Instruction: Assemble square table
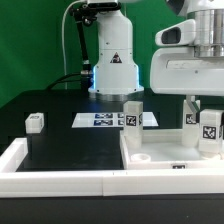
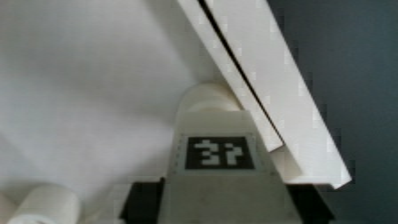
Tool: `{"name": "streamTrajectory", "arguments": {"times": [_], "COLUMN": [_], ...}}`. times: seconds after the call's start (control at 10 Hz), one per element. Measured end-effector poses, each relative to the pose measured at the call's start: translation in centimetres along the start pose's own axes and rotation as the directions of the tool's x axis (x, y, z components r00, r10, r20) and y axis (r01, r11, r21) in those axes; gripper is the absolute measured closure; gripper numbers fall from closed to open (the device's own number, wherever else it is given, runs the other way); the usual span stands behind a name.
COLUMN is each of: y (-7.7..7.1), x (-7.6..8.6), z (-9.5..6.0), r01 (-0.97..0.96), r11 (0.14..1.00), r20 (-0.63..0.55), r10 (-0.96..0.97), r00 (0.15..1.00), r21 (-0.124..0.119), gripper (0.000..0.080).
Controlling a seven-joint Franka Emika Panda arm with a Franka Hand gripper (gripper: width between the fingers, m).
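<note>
The white square table top [image 1: 160,150] lies flat at the exterior view's right, on the black surface; in the wrist view it is the pale top [image 2: 89,100] with a thick edge [image 2: 267,90] running diagonally. My gripper [image 1: 207,135] is shut on a chunky white leg [image 1: 208,128], held upright over the top's right side. The wrist view shows that leg's tag [image 2: 222,152] between the two dark fingers [image 2: 150,200] of my gripper [image 2: 222,205]. A second leg [image 1: 131,115] stands on the top's far left corner. A third leg [image 1: 36,122] lies on the black surface at the left.
The marker board [image 1: 105,120] lies in front of the robot base [image 1: 112,70]. White rim bars [image 1: 60,182] edge the black surface at the front and left. Another small tagged white piece [image 1: 189,118] shows beside my gripper. A rounded white part [image 2: 36,205] sits near the held leg.
</note>
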State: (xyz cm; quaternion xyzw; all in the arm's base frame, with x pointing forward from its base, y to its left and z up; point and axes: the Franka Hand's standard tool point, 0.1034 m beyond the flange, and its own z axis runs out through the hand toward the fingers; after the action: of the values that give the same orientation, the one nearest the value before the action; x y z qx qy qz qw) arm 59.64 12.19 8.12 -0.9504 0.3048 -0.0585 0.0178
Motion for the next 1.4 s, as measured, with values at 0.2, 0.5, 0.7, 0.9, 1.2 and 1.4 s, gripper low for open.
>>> {"name": "streamTrajectory", "arguments": {"times": [0.2,0.5,0.7,0.9,1.2,1.4], "y": [0.07,0.05,0.07,0.07,0.07,0.16], "x": [0.10,0.12,0.11,0.05,-0.04,0.25], "z": [-0.02,0.03,0.07,0.19,0.30,0.21], "r01": [-0.171,-0.333,-0.326,-0.210,0.086,0.252], "r11": [0.985,0.943,0.945,0.978,0.996,0.968], "r20": [0.013,0.021,0.021,0.018,0.018,0.016], "r10": [0.170,0.333,0.325,0.210,-0.087,-0.252], "r00": [0.985,0.943,0.945,0.978,0.996,0.967], "r21": [0.010,0.010,0.009,0.008,0.012,0.015], "gripper": [0.0508,0.0508,0.0422,0.0247,0.0155,0.0151]}}
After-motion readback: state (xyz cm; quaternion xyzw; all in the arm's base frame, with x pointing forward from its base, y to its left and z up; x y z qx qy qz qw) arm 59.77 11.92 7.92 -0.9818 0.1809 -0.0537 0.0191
